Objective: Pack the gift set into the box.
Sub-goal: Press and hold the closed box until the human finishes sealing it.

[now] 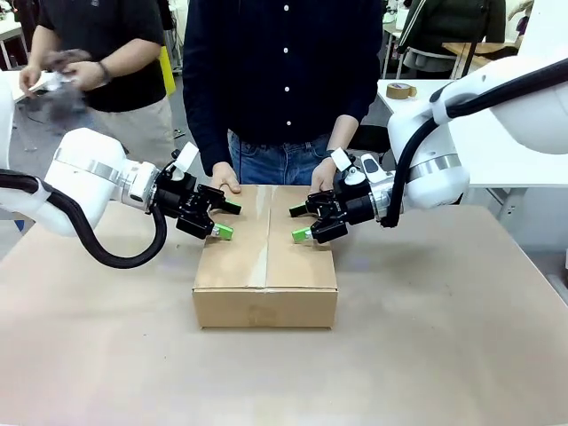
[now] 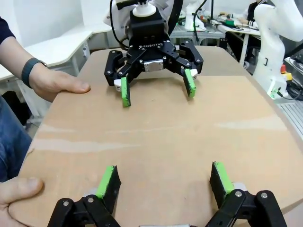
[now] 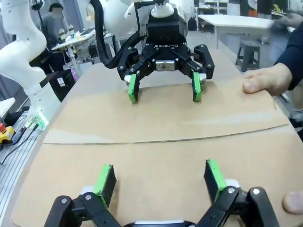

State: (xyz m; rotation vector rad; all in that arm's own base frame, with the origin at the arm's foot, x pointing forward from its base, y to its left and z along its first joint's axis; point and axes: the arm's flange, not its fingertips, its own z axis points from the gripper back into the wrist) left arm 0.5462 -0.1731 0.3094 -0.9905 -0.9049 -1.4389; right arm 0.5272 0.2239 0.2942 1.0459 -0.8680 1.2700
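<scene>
Closing step, I am judging: the box (image 1: 264,306) is sitting mid-table (image 1: 444,346) with its top flaps down, meeting at one seam. The gift set is presumably lying inside.

I am hovering my left gripper (image 1: 228,220) and right gripper (image 1: 298,223) just over the lid, fingers spread wide and gripping nothing.

The person is resting one hand (image 1: 224,177) and a second hand (image 1: 322,177) on the far edge.

Next move is calling for even pressure on both flaps.

Counting: one box, two grippers, two hands.

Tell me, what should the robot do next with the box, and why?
Probably lower the open left pincer and right pincer onto the flaps to press them flat: the box is already closed, and the person's hands hold its far edge.
</scene>
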